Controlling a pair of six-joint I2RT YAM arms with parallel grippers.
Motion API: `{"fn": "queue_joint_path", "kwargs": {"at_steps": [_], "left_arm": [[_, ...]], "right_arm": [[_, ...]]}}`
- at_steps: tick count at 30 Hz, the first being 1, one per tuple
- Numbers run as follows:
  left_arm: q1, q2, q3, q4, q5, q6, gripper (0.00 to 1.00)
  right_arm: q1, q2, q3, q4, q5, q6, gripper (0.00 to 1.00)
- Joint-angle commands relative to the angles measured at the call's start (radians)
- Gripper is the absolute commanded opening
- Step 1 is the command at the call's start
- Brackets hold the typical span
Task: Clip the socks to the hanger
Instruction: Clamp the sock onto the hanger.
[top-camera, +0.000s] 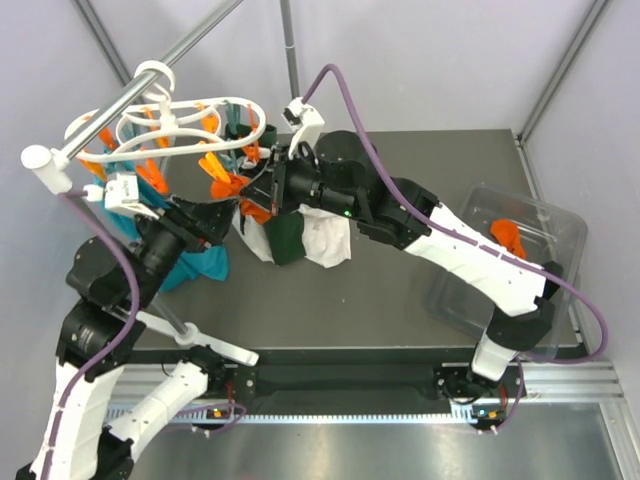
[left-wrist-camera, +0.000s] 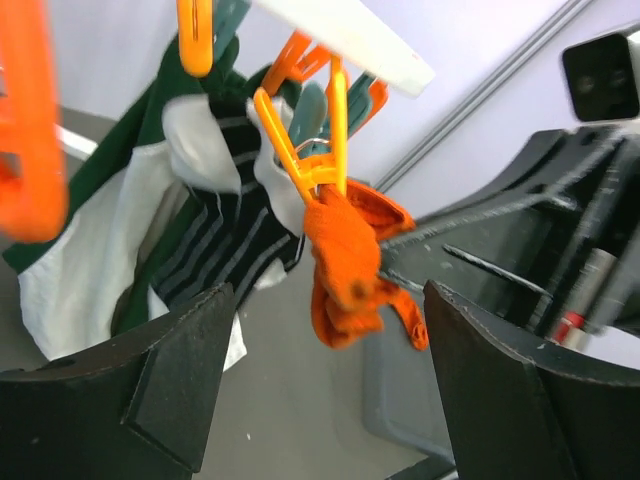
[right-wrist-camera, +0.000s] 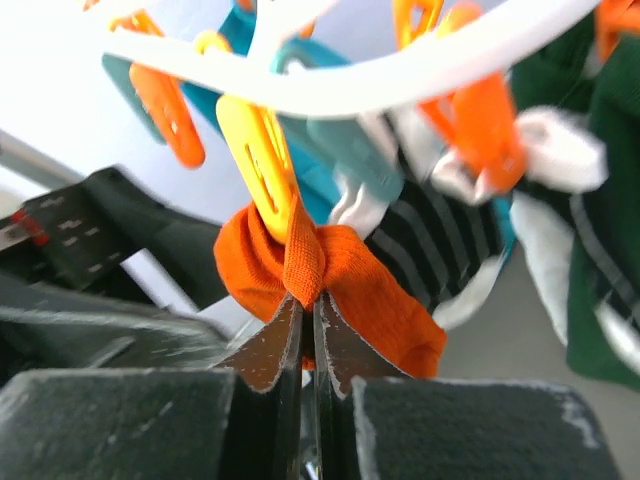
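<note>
Dark table (top-camera: 400, 300), far-left corner: orange sock (left-wrist-camera: 345, 265) hangs from a hanger (top-camera: 200, 110) clip (right-wrist-camera: 262, 165).
Left gripper (left-wrist-camera: 325, 300) gapes wide, facing it; right gripper (right-wrist-camera: 308, 305) pinches its fabric, fingers pressed together.

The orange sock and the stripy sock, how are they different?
The orange sock is plain bright orange; the stripy sock is dark with thin white lines. The orange sock hangs scrunched up from a yellow peg; the stripy sock hangs flatter. The right gripper pinches the orange sock; no gripper touches the stripy sock. Both dangle under the white hanger.
</note>
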Motion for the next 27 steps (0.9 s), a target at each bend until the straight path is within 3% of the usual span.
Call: {"fn": "queue_joint_path", "kwargs": {"at_steps": [1,6,12,18,22,27], "left_arm": [[-0.004,-0.049,0.063,-0.003,-0.035,0.003,0.81],[-0.004,-0.155,0.061,0.069,-0.136,-0.004,0.68],[-0.004,-0.192,0.066,0.083,-0.190,0.023,0.63],[-0.004,-0.086,0.145,-0.026,-0.209,0.065,0.63],[-0.004,0.010,0.161,-0.059,-0.272,0.059,0.59],[-0.004,0.116,0.201,-0.040,-0.334,0.080,0.61]], "right_arm": [[-0.002,-0.055,0.003,0.100,0.076,-0.061,0.00],[-0.019,-0.090,-0.120,0.249,0.211,-0.167,0.00],[-0.072,-0.115,-0.167,0.327,0.347,-0.273,0.04],[-0.190,-0.118,-0.177,0.353,0.291,-0.313,0.12],[-0.192,-0.112,-0.169,0.378,0.161,-0.316,0.16],[-0.192,-0.094,-0.155,0.357,0.116,-0.298,0.17]]}}
